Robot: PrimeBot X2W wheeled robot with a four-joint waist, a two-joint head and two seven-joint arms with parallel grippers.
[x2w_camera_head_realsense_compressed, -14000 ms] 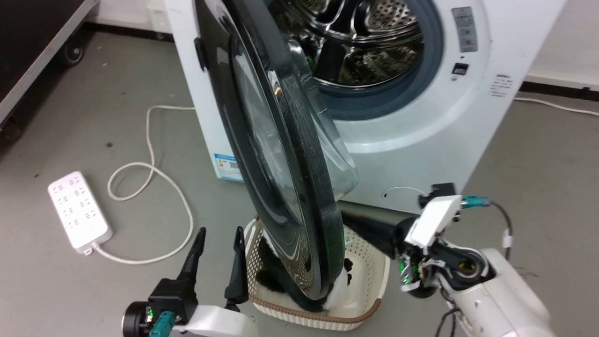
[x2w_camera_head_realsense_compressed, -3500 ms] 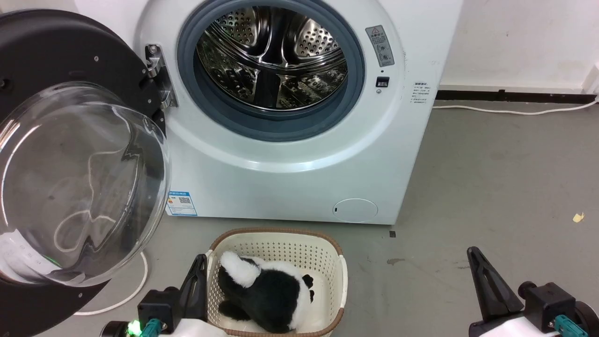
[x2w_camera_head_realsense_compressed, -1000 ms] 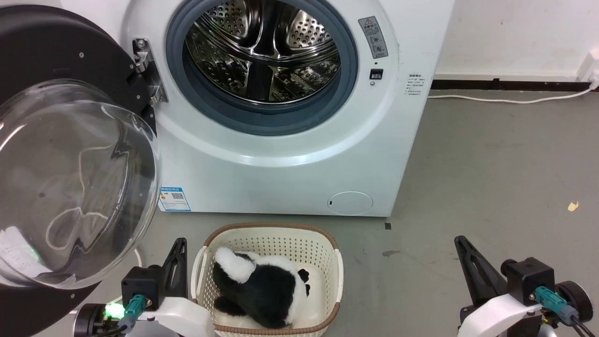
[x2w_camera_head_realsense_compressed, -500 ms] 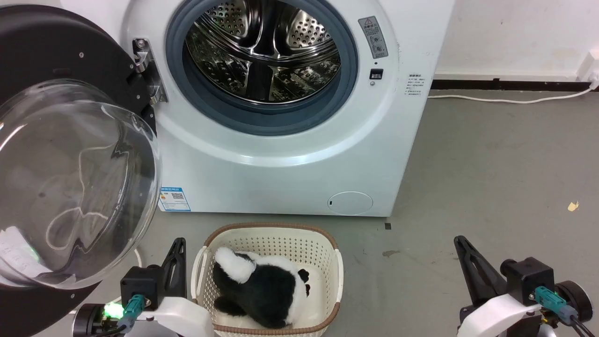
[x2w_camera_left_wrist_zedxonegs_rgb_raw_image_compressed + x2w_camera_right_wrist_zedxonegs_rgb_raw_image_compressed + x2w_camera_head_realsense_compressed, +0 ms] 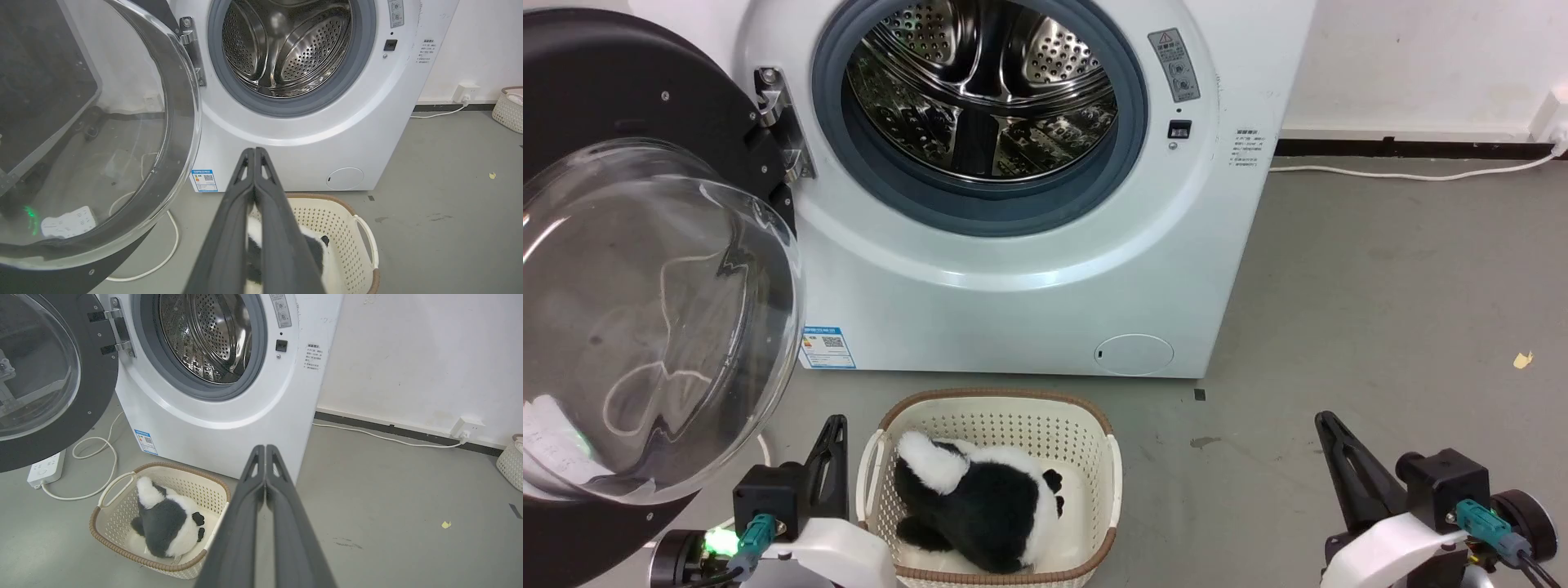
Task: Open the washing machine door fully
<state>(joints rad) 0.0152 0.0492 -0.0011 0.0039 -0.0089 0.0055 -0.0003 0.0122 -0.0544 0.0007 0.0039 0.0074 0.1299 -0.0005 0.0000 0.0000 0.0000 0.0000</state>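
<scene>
seeing door swung wide round to the left of the washer, hanging off the hinge on the front panel's left edge. inner face toward the head cam: black rim round a bulging clear glass bowl. well clear of the drum mouth. drum mouth wide open to view, grey seal round perforated steel.

reading left pincer as closed: fingers pressed flat together along their length, nothing between them. in head view, low at lower left, just beside the left rim of the basket and near the door's bottom edge; can't tell for sure about contact with the door, looks apart. right pincer same story: fingers together, empty, over bare floor, well right of the basket and well apart from the door.

got the basket on the floor just in front of the washer, below the drum mouth, with a black-and-white plush lying inside. round white flap at the front panel's lower right corner, shut flush.

below the door in right wrist view: power strip on the floor by the washer's left side. looped white cable beside it. wall cable along the foot of the wall to a socket. second basket on the floor at that view's far right edge.
</scene>
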